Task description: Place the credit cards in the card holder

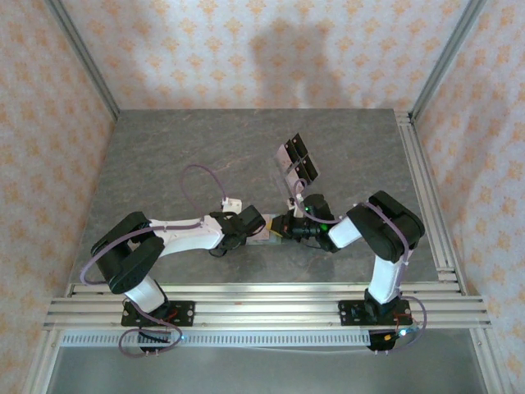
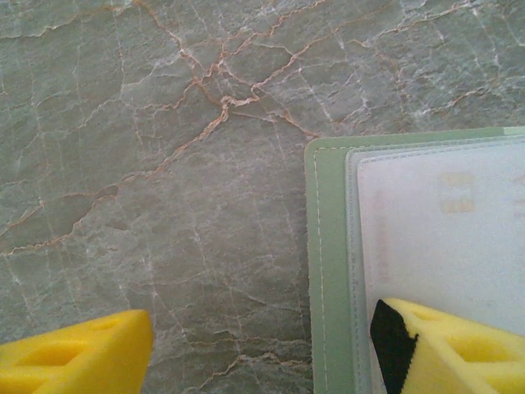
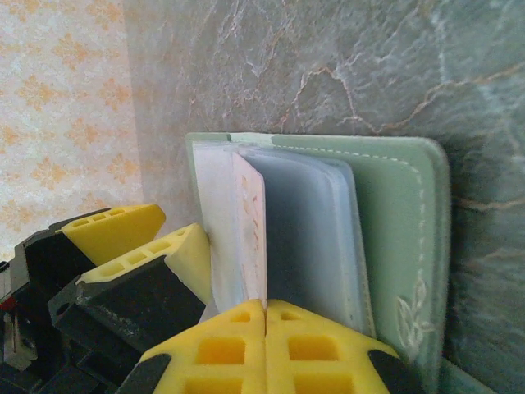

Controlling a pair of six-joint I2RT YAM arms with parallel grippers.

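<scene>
The sage-green card holder (image 3: 394,230) lies open on the grey stone table, its clear sleeves fanned up. My right gripper (image 3: 266,316) is shut on the lower edge of a pale pinkish credit card (image 3: 250,230) that stands among the sleeves. My left gripper (image 2: 262,345) is open; one yellow finger (image 2: 459,345) rests on the holder's clear sleeve (image 2: 435,230) and the other hangs over bare table. In the top view both grippers meet mid-table, the left (image 1: 259,231) and the right (image 1: 283,226). Glossy black credit cards (image 1: 297,160) lie farther back.
Aluminium rails run along the table's right side (image 1: 426,197) and its front edge (image 1: 262,300). Wallpapered walls close the back and both sides. A purple cable (image 1: 201,176) loops above the left arm.
</scene>
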